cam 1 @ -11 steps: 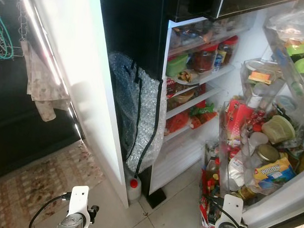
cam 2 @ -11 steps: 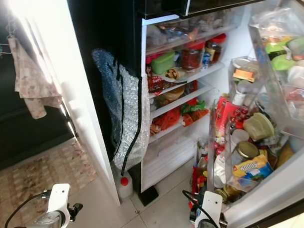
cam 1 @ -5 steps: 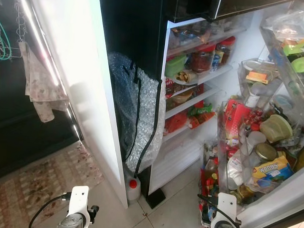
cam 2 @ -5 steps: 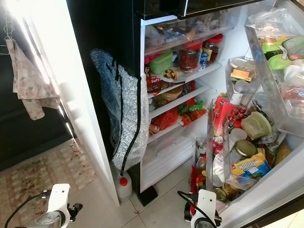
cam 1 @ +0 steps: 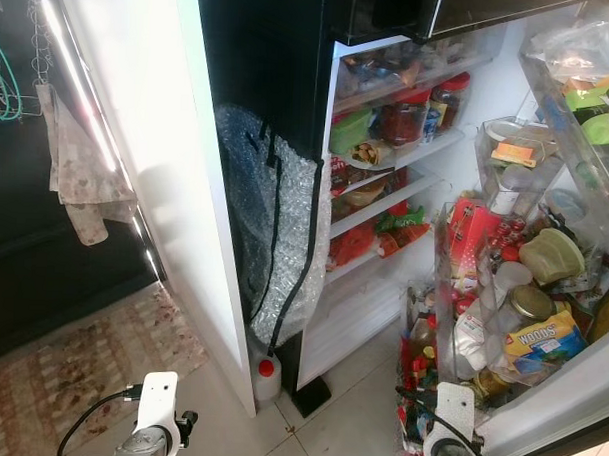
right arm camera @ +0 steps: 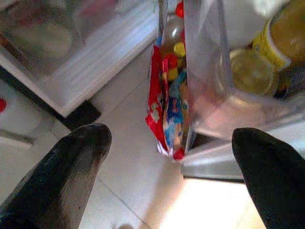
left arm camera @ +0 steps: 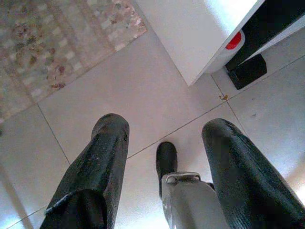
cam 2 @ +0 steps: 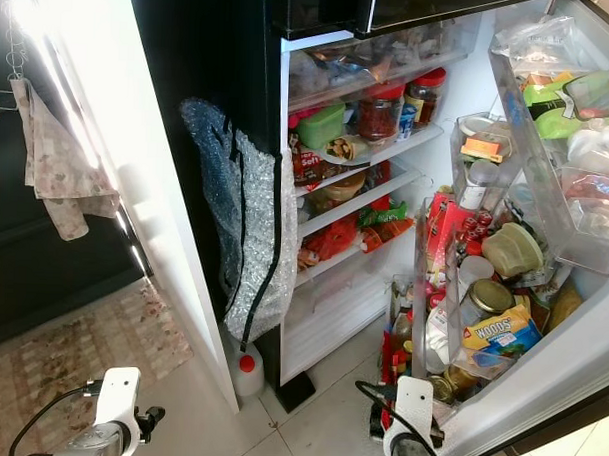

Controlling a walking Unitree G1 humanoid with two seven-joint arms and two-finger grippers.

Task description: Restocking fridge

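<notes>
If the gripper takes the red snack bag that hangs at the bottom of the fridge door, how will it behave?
The red snack bag looks thin and crinkled, so probably floppy and light. Its glossy film may slip between the fingers. Wedged beside the clear door bin, it may drag.

A yellow packet (cam 2: 500, 332) in the fridge door (cam 2: 565, 372) reads roughly "WOODS".
</notes>
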